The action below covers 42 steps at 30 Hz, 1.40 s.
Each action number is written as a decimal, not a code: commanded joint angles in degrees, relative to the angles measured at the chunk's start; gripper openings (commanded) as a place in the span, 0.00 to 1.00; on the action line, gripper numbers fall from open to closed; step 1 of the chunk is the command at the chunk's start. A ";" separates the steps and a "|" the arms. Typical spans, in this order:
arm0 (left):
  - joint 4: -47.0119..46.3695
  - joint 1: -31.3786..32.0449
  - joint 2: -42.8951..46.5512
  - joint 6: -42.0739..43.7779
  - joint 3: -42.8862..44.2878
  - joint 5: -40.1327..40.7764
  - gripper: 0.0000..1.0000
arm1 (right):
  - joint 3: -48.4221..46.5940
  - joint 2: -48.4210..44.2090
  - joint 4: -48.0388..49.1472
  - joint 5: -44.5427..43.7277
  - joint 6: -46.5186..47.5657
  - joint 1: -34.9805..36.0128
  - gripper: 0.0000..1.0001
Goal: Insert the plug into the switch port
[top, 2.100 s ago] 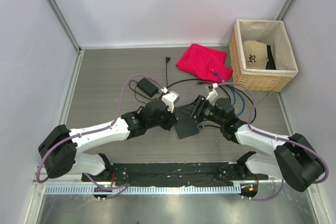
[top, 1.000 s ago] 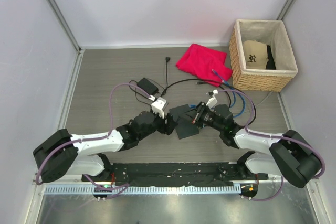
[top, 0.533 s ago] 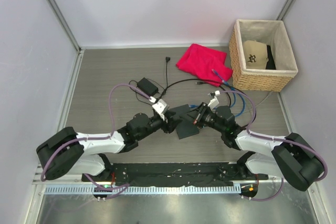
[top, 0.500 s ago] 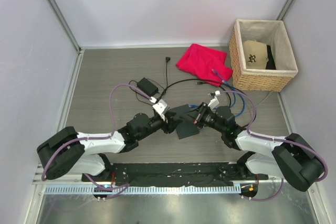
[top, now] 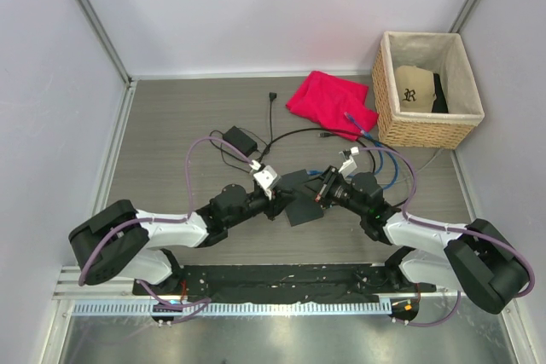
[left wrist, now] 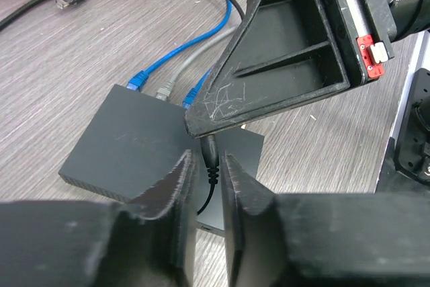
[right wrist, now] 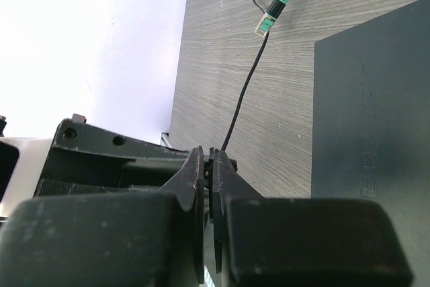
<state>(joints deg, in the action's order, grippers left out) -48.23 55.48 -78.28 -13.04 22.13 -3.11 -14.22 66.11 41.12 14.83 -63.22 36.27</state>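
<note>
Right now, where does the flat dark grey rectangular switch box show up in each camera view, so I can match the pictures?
Top external: the flat dark grey rectangular switch box lies just below picture centre.
Left wrist: centre-left, lying flat, with blue cables at its far edge.
Right wrist: it fills the right edge.
Shared landmark: the grey wood-grain tabletop under it, seen in all three views.

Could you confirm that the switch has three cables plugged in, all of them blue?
Not all: the switch has three cables plugged in, two blue cables and a grey cable between them, as the left wrist view shows.
</note>
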 commanded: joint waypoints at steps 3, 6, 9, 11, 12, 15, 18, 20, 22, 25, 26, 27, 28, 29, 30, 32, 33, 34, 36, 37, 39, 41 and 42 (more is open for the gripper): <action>-5.38 -0.29 0.32 0.12 -0.24 0.47 0.14 | -0.02 -0.45 2.38 -1.03 -0.32 0.20 0.01; -4.69 -0.38 1.55 -0.15 -0.51 1.44 0.00 | 0.15 0.07 2.03 -1.12 0.20 0.29 0.01; -1.18 -0.46 3.57 -0.06 -0.33 1.88 0.00 | 0.59 0.16 1.25 -1.47 1.51 0.20 0.01; 3.54 -0.55 5.33 0.29 -0.16 2.06 0.00 | 0.16 -0.36 -0.25 -1.38 3.18 0.29 0.13; 5.58 -0.55 5.85 0.73 -0.07 2.32 0.00 | -0.28 -0.80 -3.47 -1.47 5.45 0.29 0.18; 13.75 -0.55 7.61 1.44 0.02 2.76 0.00 | -3.26 -3.69 -13.82 -4.09 12.47 0.29 0.37; 16.58 -0.55 9.37 1.26 -0.94 2.76 0.00 | -6.60 -7.21 -25.42 -9.79 17.76 0.29 0.51; 20.08 -0.55 10.42 1.44 -0.25 2.76 0.00 | -8.98 -8.97 -30.90 -13.06 22.16 0.20 0.58; 22.64 -0.55 10.08 2.31 0.89 2.76 0.00 | -10.21 -9.94 -36.54 -17.70 24.62 0.20 0.63; 22.75 -0.55 7.97 1.97 -0.06 1.80 0.00 | -10.83 -10.21 -39.89 -19.57 26.39 0.12 0.66; 20.22 -0.55 7.27 1.70 -0.59 0.58 0.00 | -11.00 -10.03 -40.42 -19.49 27.35 0.12 0.67; 18.89 -0.55 5.61 1.18 -1.12 0.39 0.00 | -11.18 -9.16 -40.77 -19.49 27.80 0.12 0.68; 18.09 -0.55 4.90 1.26 -1.47 -0.05 0.00 | -11.44 -8.81 -40.77 -19.49 28.15 0.03 0.68; 17.30 -0.47 3.93 1.43 -1.56 -0.14 0.00 | -11.53 -8.37 -40.77 -18.79 28.76 0.03 0.69; 16.59 -0.46 3.06 2.05 -1.48 -0.49 0.00 | -11.71 -7.49 -40.77 -18.52 29.20 0.03 0.69; 13.62 -0.46 0.16 2.93 -1.91 -0.75 0.00 | -12.32 -6.43 -40.77 -17.82 30.52 0.03 0.70; 12.73 -0.46 -0.72 3.45 -2.09 -1.10 0.00 | -12.59 -5.99 -40.77 -17.82 31.05 -0.15 0.70; 12.46 -0.29 -2.65 4.85 -1.83 -1.45 0.00 | -12.94 -5.21 -40.77 -17.82 31.40 -0.06 0.70; 12.98 -0.29 -4.24 5.65 -1.22 -1.72 0.00 | -13.20 -4.67 -40.77 -18.34 32.19 -0.24 0.70; 12.98 -0.11 -4.86 6.35 -0.95 -2.07 0.00 | -13.29 -4.32 -40.77 -18.52 32.20 -0.24 0.70; 12.90 0.41 -6.09 6.62 -0.69 -2.51 0.00 | -13.38 -3.79 -40.77 -18.52 32.28 -0.32 0.70; 13.59 0.85 -6.53 7.59 -0.34 -2.95 0.00 | -13.56 -2.75 -40.33 -18.17 32.37 -0.32 0.70; 14.03 1.20 -6.53 7.76 -0.16 -2.78 0.00 | -13.99 -2.30 -40.16 -17.73 32.55 -0.32 0.70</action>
<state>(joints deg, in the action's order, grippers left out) -32.36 55.70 -83.79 -8.19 20.67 -4.60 -25.30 62.41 -0.51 -2.39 -32.64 36.25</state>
